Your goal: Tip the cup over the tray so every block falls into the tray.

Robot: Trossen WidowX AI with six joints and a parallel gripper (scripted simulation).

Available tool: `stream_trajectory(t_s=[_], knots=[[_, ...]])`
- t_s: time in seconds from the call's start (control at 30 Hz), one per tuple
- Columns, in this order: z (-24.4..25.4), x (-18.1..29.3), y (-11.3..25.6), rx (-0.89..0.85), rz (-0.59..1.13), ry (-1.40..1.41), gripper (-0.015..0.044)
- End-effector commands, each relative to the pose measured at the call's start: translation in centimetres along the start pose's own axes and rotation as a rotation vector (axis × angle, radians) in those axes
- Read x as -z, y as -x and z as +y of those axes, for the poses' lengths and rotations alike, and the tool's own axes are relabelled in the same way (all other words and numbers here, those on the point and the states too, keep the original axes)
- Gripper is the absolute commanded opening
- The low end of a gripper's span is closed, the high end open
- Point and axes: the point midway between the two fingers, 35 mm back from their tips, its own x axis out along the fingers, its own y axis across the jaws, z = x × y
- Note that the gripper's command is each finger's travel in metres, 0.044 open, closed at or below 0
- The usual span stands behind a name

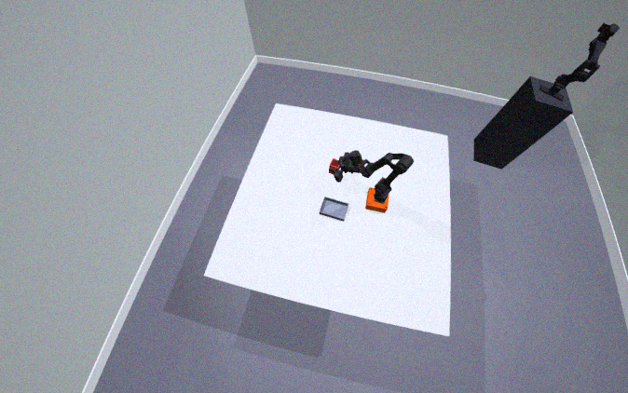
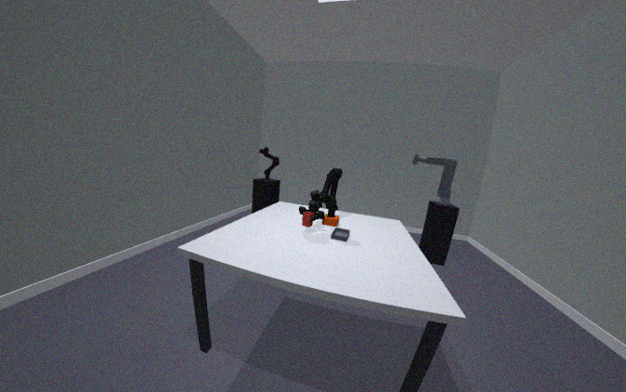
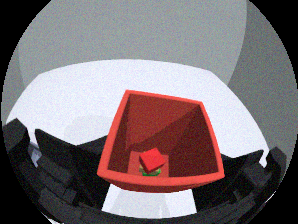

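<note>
A red square cup (image 1: 334,164) (image 2: 307,219) (image 3: 161,117) is held above the white table, roughly upright. My gripper (image 1: 339,169) (image 2: 310,215) (image 3: 154,137) is shut on the cup, with a black finger on either side of it. In the wrist view a red block (image 3: 151,160) lies at the bottom of the cup, over a green block (image 3: 150,173) that is mostly hidden. Any further blocks beneath cannot be made out. The shallow dark tray (image 1: 332,217) (image 2: 339,239) stands on the table, apart from the cup; no blocks show in it.
The arm's orange base (image 1: 376,205) (image 2: 331,221) stands on the white table (image 1: 373,265) (image 2: 297,265), close to the tray. Black pedestals with other arms stand on the floor beyond the table's edges.
</note>
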Motion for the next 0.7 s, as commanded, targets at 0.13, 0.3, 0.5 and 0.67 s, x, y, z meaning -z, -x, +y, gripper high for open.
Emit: stream_trajectory(t_s=[0.13,0.3,0.5,0.67], knots=[[2.7,-0.6,-0.1,-0.058,-0.005,0.027,0.0000],[4.7,-0.7,0.0,-0.102,-0.004,0.049,0.0000],[7.1,-0.8,0.2,-0.156,-0.003,0.075,0.0000],[9.1,-0.9,0.5,-0.200,-0.003,0.097,0.0000]])
